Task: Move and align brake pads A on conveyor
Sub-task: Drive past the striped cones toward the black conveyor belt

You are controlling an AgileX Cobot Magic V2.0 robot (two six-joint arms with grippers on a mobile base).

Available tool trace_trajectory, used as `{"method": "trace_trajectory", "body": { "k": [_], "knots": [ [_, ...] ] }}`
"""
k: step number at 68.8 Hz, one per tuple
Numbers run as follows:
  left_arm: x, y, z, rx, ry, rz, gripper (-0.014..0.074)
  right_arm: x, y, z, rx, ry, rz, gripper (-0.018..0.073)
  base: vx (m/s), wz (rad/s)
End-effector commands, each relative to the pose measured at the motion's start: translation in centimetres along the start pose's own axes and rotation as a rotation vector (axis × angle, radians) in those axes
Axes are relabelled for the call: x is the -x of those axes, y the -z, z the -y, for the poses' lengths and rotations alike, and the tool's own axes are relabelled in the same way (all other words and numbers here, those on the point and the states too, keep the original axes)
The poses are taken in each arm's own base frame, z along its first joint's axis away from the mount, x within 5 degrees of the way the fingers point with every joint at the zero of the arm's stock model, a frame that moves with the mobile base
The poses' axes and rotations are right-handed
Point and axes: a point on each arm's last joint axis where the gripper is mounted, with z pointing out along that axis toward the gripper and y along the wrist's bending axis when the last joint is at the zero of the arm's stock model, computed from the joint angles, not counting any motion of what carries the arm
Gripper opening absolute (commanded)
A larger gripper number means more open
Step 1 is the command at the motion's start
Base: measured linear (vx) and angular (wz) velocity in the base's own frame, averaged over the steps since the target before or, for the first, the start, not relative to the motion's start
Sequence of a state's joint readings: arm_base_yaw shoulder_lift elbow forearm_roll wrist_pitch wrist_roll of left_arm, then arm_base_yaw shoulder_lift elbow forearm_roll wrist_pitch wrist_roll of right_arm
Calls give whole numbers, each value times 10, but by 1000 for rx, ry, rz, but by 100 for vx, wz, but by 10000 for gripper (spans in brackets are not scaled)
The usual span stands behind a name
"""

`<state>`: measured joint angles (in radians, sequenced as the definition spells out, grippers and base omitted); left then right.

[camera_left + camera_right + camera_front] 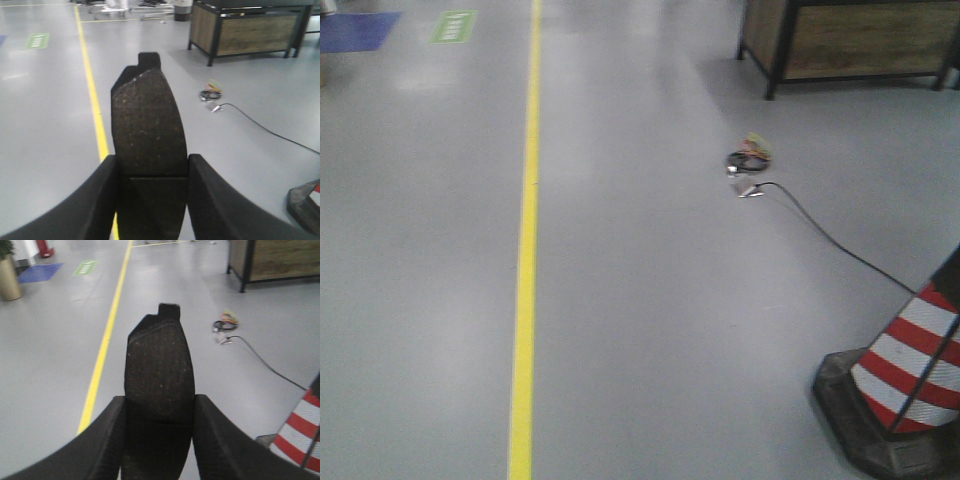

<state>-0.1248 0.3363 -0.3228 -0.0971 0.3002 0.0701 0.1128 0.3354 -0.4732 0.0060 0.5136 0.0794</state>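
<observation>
My left gripper (153, 167) is shut on a brake pad (147, 120), a dark speckled curved oblong with a tab at its far end, held upright between both black fingers above the floor. My right gripper (159, 407) is likewise shut on a second brake pad (159, 365) of the same look, its groove just between the fingers. The conveyor is out of view in all three views. Neither gripper shows in the front view.
Grey floor with a yellow line (526, 250) running away from me. A red-and-white traffic cone (905, 380) stands near right. A coiled cable with a cord (750, 160) lies mid-floor. A wood-panelled black-framed cabinet (850, 40) stands far right.
</observation>
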Motion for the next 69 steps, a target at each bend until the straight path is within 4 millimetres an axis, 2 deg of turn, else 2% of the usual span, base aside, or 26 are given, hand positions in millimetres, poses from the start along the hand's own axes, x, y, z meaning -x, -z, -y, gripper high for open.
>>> {"method": "trace_trajectory", "body": {
  "k": [1, 37, 69],
  "knots": [
    [18, 2, 0, -1, 16, 123, -6, 18, 4, -1, 7, 12, 122, -7, 43, -56],
    [18, 2, 0, -1, 16, 123, -6, 18, 4, -1, 7, 12, 122, -7, 35, -71],
    [18, 2, 0, -1, 16, 123, -6, 18, 4, -1, 7, 12, 121, -7, 22, -82]
  ]
}}
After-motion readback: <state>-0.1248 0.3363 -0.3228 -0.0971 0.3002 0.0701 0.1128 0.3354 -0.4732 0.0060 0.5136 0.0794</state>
